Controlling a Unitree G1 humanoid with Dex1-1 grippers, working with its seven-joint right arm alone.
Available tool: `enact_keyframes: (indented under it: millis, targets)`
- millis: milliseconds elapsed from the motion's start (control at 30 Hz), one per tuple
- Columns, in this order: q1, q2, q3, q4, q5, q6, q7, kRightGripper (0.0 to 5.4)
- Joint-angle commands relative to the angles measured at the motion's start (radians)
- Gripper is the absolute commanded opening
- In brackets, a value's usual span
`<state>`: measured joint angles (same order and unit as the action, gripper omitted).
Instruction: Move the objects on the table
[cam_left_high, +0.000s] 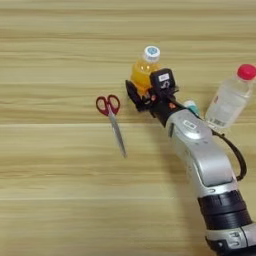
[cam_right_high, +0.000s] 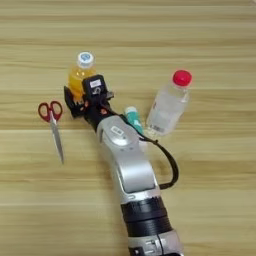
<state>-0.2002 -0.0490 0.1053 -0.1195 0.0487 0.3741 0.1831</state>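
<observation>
A small orange-juice bottle (cam_left_high: 144, 70) with a white cap sits at the table's (cam_left_high: 60, 200) middle back. My right gripper (cam_left_high: 146, 90) reaches it from the lower right. The black fingers (cam_left_high: 132, 94) stand on both sides of the bottle's lower body and press against it, hiding that part. Just right of my wrist lies a white tube with a teal label (cam_right_high: 132, 119), and my forearm covers most of it. The flat light-green bar is out of view.
Red-handled scissors (cam_left_high: 113, 120) lie left of the gripper, blades pointing toward me. A clear bottle with a red cap (cam_left_high: 231, 98) lies at the right, close to the tube. A black cable (cam_right_high: 167, 165) loops off the forearm.
</observation>
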Motion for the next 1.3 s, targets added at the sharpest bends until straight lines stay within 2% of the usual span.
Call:
enact_keyframes:
  millis: [33, 300, 667, 1100, 1133, 1300]
  targets:
    - [-0.011, 0.004, -0.026, -0.054, 0.022, -0.082, 0.002, 3.44]
    - [0.066, 0.003, -0.029, -0.032, 0.022, -0.125, 0.013, 3.44]
    - [0.093, 0.007, -0.021, 0.017, 0.015, -0.169, 0.024, 3.44]
    - [0.102, -0.002, -0.017, 0.027, 0.015, -0.183, 0.033, 3.44]
    - [0.104, -0.002, -0.016, 0.028, 0.014, -0.184, 0.033, 3.73]
    - [0.107, -0.002, -0.012, 0.027, 0.011, -0.185, 0.033, 4.34]
